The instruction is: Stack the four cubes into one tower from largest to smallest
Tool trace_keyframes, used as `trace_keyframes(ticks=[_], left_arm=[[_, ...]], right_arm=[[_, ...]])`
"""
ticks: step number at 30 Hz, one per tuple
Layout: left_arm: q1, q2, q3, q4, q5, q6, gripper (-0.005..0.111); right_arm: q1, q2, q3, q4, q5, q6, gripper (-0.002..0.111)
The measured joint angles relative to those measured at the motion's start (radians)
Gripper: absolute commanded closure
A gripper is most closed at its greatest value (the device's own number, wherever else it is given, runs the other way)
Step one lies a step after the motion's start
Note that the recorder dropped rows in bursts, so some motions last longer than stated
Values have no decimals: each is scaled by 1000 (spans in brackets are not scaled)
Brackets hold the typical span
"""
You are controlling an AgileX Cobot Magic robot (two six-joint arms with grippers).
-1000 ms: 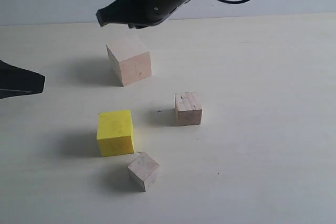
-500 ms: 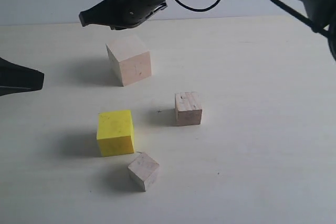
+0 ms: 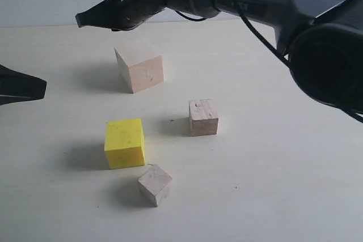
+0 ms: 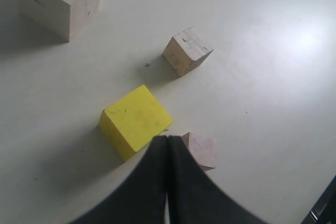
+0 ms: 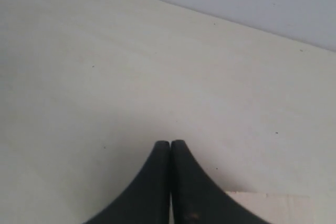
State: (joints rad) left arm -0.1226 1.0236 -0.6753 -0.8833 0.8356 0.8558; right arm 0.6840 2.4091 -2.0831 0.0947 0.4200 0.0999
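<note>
Right gripper (image 3: 79, 21) has travelled further left, now above and beyond the large cube (image 3: 139, 65) — jaws pressed together, empty. Left gripper (image 4: 167, 139) likewise closed, idle. Yellow cube (image 3: 125, 143), small cube (image 3: 203, 117) and smallest cube (image 3: 155, 184) stand apart — no stacking begun.

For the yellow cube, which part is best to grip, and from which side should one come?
Come straight down from above and pinch the yellow cube on its left and right faces, as the exterior view shows them. It sits flat with its top bare, and those faces look free; the smallest cube crowds its near right corner.
</note>
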Motion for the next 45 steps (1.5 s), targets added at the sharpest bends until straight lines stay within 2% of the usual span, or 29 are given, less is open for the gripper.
trace_keyframes(ticks=[6,15,35,41,45], left_arm=[[0,0,0,11,0,0,107],[0,0,0,14,0,0,107],[0,0,0,16,0,0,107],[0,0,0,16,0,0,107],[0,0,0,16,0,0,107]], right_arm=[[0,47,-34,-89,-6,33,108],[0,51,-38,-337,-6,222,108],[0,111,-42,-357,-29,236,108],[0,119,-50,-364,8,237,108],[0,107,-56,-379,93,237,108]])
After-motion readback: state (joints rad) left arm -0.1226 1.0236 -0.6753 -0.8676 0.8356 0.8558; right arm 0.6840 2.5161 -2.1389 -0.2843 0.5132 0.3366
